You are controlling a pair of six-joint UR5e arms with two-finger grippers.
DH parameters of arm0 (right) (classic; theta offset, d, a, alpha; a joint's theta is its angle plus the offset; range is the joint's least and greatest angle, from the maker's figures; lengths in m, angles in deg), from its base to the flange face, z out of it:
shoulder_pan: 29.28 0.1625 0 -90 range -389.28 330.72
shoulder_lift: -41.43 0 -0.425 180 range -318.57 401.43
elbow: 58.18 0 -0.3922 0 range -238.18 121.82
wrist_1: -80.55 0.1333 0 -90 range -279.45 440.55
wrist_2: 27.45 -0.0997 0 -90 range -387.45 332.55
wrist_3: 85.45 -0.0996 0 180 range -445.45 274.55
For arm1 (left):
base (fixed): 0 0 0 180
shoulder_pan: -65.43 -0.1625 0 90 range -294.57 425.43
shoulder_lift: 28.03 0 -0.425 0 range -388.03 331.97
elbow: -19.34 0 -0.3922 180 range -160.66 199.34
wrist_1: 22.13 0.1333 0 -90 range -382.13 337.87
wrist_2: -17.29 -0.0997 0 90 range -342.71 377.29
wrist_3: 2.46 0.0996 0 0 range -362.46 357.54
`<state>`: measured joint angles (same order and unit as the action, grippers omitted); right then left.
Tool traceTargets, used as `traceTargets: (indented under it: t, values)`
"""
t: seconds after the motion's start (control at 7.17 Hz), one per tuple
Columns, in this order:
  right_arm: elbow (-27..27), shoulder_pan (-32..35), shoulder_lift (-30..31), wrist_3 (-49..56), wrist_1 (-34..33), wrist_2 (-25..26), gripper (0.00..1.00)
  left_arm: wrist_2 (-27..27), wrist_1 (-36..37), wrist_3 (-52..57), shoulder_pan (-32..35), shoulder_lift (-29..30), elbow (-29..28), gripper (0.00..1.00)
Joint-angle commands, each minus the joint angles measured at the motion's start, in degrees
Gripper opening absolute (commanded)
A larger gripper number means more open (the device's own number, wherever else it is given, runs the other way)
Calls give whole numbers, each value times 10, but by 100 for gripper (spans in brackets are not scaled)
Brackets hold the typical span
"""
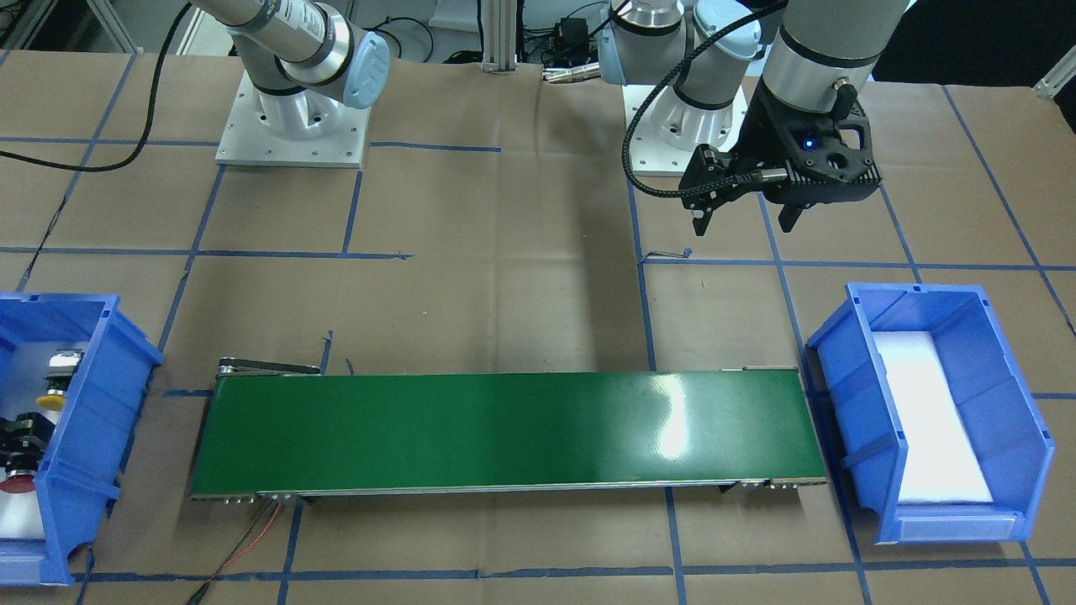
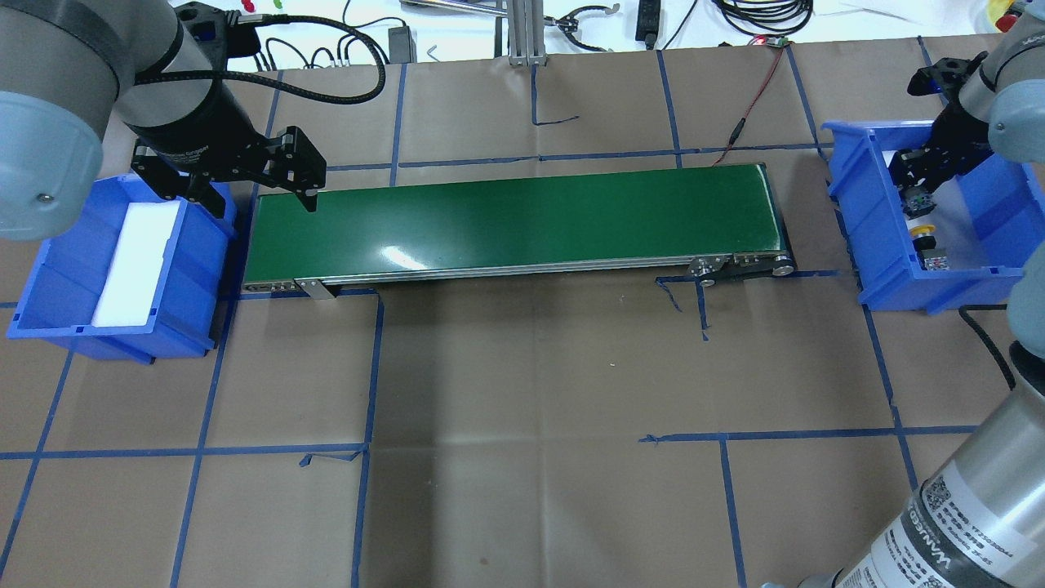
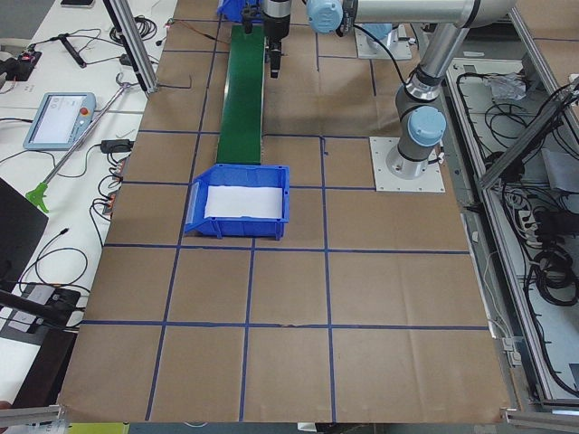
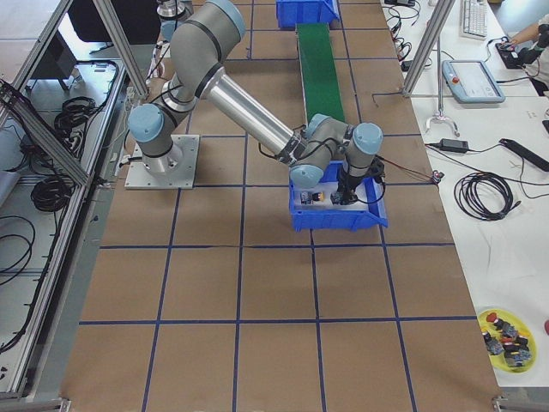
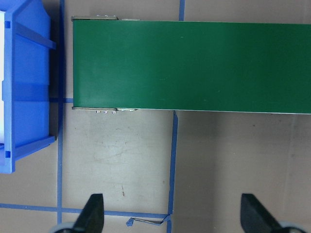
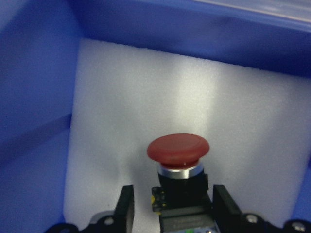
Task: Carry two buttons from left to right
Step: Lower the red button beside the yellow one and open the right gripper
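The red button (image 6: 178, 148) lies on its side on white foam in the blue bin (image 2: 865, 212) on my right. My right gripper (image 6: 172, 206) is low in that bin, open, with a finger on each side of the button's black body and a small gap showing. It also shows in the overhead view (image 2: 918, 175). The yellow button (image 2: 922, 237) lies in the same bin beside it. The front-facing view shows the yellow button (image 1: 52, 401) and the red cap (image 1: 17, 483). My left gripper (image 2: 263, 198) hangs open and empty above the table by the belt's left end.
A long green conveyor belt (image 2: 506, 220) runs between the two bins. A second blue bin (image 2: 196, 261) on my left holds only a white foam pad. A red wire (image 2: 755, 90) trails from the belt's far right end.
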<state>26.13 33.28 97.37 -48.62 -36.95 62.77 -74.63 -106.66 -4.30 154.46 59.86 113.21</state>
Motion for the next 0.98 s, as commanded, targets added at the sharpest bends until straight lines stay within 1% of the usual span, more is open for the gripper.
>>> traceTargets:
  t: [0.0, 0.14, 0.28, 0.56, 0.7, 0.84]
  values:
    - [-5, 0, 6, 2, 0, 0, 100, 1, 1, 0, -1, 1, 0, 100]
    - [-7, -1, 14, 0, 5, 0, 100, 1, 1, 0, 0, 0, 0, 100]
    - [-2, -1, 39, 1, 10, 0, 100, 1, 1, 0, 0, 1, 0, 100]
    - [0, 0, 101, -1, 10, -3, 100, 1, 1, 0, 0, 0, 0, 100]
    - [-2, 4, 136, -3, 12, -23, 100, 1, 1, 0, -1, 0, 0, 100]
    - [-3, 18, 170, -2, 25, -30, 100, 1, 1, 0, 0, 0, 0, 100]
